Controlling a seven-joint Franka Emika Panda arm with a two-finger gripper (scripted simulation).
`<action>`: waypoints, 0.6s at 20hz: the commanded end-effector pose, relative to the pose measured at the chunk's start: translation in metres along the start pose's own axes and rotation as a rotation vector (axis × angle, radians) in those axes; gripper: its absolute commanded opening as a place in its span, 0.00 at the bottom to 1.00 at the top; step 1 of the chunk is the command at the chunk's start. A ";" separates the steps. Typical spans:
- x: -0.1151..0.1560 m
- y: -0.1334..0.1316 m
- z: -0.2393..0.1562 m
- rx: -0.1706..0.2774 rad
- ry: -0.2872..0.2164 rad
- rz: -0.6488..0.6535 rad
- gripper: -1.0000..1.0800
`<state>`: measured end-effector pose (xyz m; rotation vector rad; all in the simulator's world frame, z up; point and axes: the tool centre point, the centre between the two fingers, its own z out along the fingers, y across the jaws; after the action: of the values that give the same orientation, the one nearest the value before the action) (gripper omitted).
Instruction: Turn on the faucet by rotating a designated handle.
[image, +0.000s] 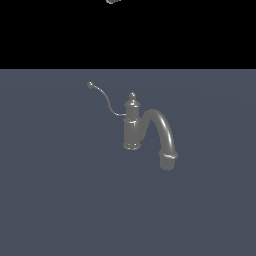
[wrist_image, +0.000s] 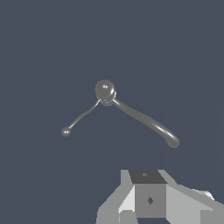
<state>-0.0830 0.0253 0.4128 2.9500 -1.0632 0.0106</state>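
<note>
High above the faucet (image: 134, 125), end effector (wrist_image: 151, 197) touching nothing, opening unclear

From my station, the faucet (image: 132, 125) stands upright on the counter (image: 60, 200), a little right of the middle of the exterior view. Its spout (image: 162, 132) arches off toward the exterior view's right and nearer side, ending just above the counter. The handle (image: 106, 100) reaches from the body toward the exterior view's left and farther side, its knob (image: 90, 85) well apart from the spout. In the wrist view I look down on the faucet (wrist_image: 105, 89), with the claw (wrist_image: 151, 199) well clear of it.
</note>
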 end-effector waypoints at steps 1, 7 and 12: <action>0.006 -0.013 0.011 -0.001 0.001 0.053 0.00; 0.020 -0.043 0.039 -0.003 0.003 0.178 0.00; 0.028 -0.068 0.065 -0.004 0.003 0.282 0.00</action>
<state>-0.0245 0.0546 0.3555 2.7914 -1.4198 0.0136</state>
